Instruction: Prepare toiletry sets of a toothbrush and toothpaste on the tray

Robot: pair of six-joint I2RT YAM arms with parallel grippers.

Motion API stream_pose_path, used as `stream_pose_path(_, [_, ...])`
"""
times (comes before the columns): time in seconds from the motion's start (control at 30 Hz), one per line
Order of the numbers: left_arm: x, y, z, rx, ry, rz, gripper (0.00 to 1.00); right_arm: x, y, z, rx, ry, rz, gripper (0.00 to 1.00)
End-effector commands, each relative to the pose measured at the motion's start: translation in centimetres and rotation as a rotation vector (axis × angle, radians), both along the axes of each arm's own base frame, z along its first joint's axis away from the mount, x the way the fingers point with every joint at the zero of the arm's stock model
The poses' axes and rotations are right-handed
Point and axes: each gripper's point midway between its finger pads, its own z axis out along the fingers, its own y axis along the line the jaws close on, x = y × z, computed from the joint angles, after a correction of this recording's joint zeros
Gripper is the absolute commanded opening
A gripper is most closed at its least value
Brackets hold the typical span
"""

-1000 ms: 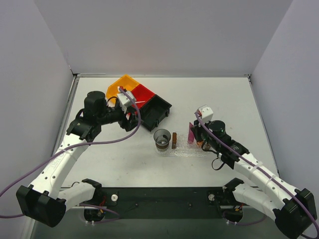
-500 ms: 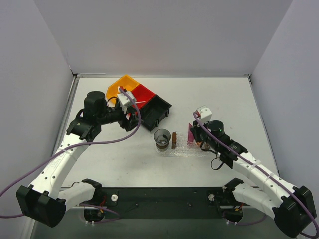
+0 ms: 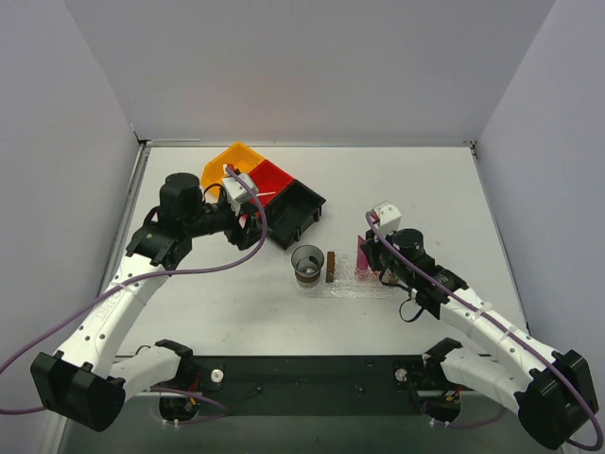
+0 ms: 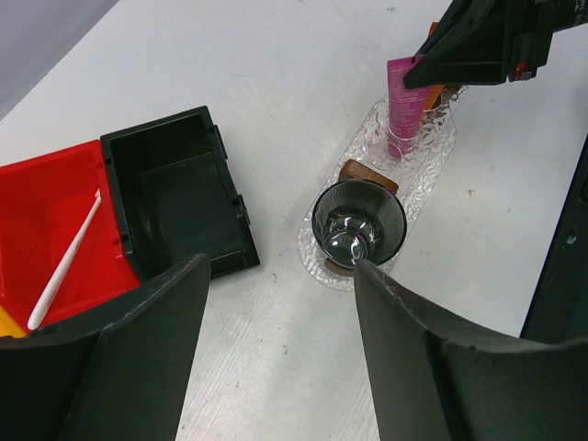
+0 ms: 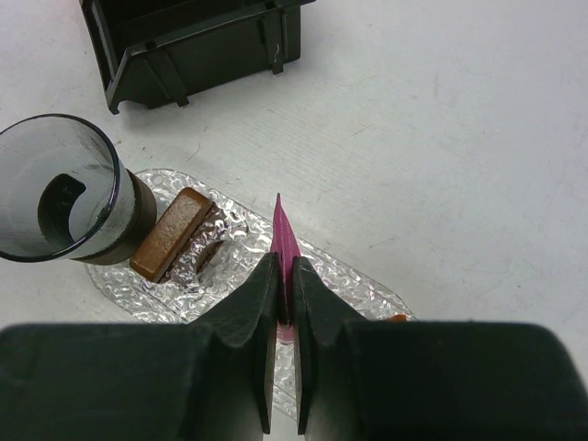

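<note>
- Toothbrush (image 4: 64, 262): you will find the toothbrush leaning in the red bin (image 4: 37, 197). In the left wrist view it runs from 7 o'clock to 1 o'clock. It lies apart from both grippers.
- Bins: in the top view, read the orange bin (image 3: 230, 159), the red bin and the black bin (image 3: 301, 210) as one touching row running from 10 o'clock to 4 o'clock.
- Tray (image 3: 345, 287): locate the tray at 5 o'clock of the black bin, with its long axis from 9 o'clock to 3 o'clock.
- Tray contents: a smoked glass cup (image 3: 308, 262) stands upright on the 9 o'clock end. A brown block (image 3: 331, 266) sits just beside the cup at its 3 o'clock.
- Magenta toothpaste tube (image 5: 280, 230): it stands upright on the tray towards the 3 o'clock end.
- Right gripper (image 5: 283, 276): its fingers are pressed together on the upper edge of the magenta toothpaste tube, one against each face.
- Orange toothpaste tube (image 4: 439, 90): it sits just beside the magenta tube and is mostly hidden by it. You cannot tell how it rests.
- Left gripper (image 4: 276, 349): its jaws stand wide apart and hold nothing. It hovers above the table beside the bins, with the cup showing just beyond the tip of its right-hand finger.
</note>
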Motion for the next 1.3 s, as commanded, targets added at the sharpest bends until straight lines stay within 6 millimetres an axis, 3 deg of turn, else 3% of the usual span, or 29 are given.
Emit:
stream_pose_path(0.0, [-0.1, -0.1, 1.3, -0.021, -0.053, -0.021, 0.74, 0.7, 0.6, 1.5, 0.046, -0.061, 0.019, 0.00])
stream_pose_path(0.1, [-0.1, -0.1, 1.3, -0.019, -0.053, -0.020, 0.74, 0.6, 0.8, 1.7, 0.049, -0.061, 0.037, 0.00])
stream_pose_path(0.33, [-0.1, -0.1, 1.3, -0.019, -0.052, -0.020, 0.74, 0.4, 0.9, 1.8, 0.052, -0.052, 0.058, 0.19])
stream_pose_path(0.7, [-0.3, -0.1, 1.3, -0.018, -0.050, -0.026, 0.75, 0.6, 0.5, 2.5, 0.061, -0.062, 0.045, 0.31])
stream_pose_path(0.9, [-0.3, -0.1, 1.5, -0.019, -0.054, -0.031, 0.75, 0.6, 0.4, 3.0, 0.065, -0.074, 0.044, 0.29])
stream_pose_path(1.27, [-0.4, -0.1, 1.5, -0.021, -0.053, -0.035, 0.75, 0.5, 0.4, 3.0, 0.068, -0.074, 0.050, 0.13])
